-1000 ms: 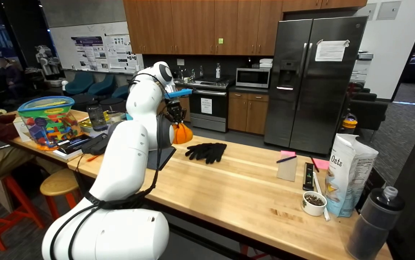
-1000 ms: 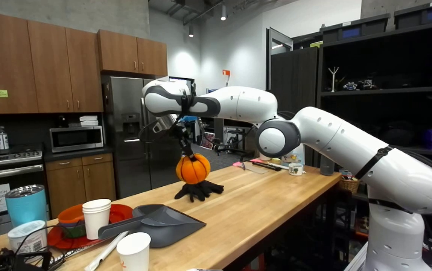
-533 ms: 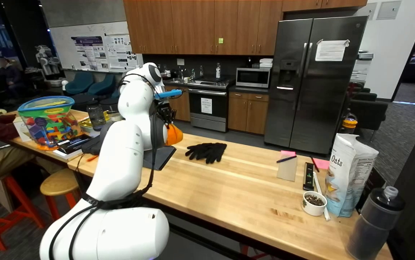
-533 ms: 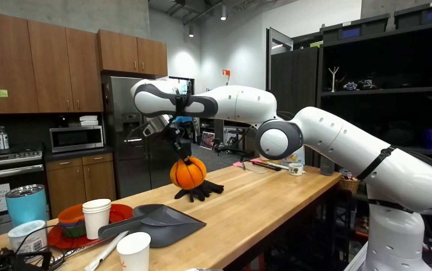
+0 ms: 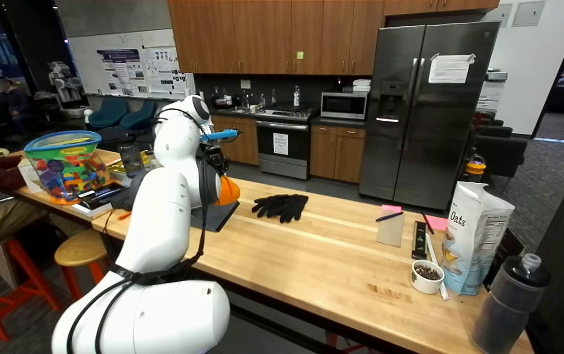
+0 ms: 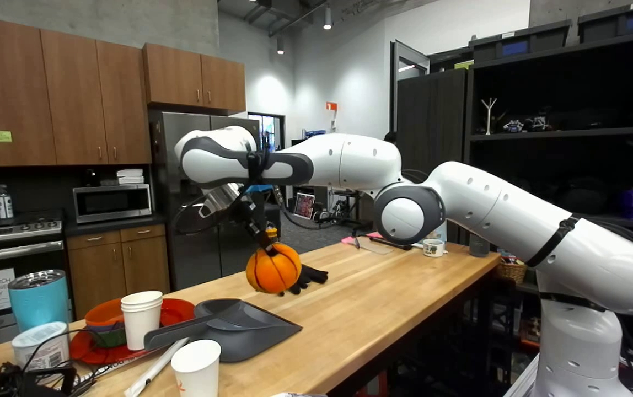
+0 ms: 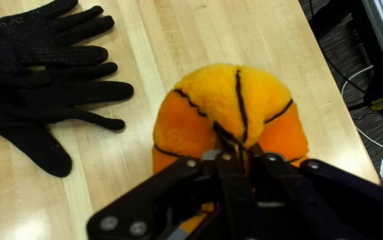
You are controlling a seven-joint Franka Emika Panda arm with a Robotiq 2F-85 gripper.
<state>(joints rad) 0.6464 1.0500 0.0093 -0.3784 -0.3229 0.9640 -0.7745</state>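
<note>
Pinching the ball [image 7: 218, 96] from above, the end effector [image 7: 238, 148] grips a fold of plush, its fingers close together; in the wrist view we see dark seams crease in toward them. We put this small hold down to size: the ball looks too wide to span, yet soft enough to gather. In an exterior view the arm [image 6: 349, 162] reaches out and its wrist slants, the ball hanging from the low end.

We place the ball over the tabletop [image 6: 382, 286], near both gloves [image 7: 34, 91] and dustpan [image 6: 245, 336]. It appears raised, perhaps to clear what lies about, though we cannot be certain its underside is free. Gloves lie flat and overlapping, apart from the ball in the wrist view; we judge them put down together as a pair. The dustpan's handle points toward the stacked cups [image 6: 143, 320], nested, we suppose, to save room. Whether these stand on the plate [image 6: 183, 310] or just in front, we cannot tell.
</note>
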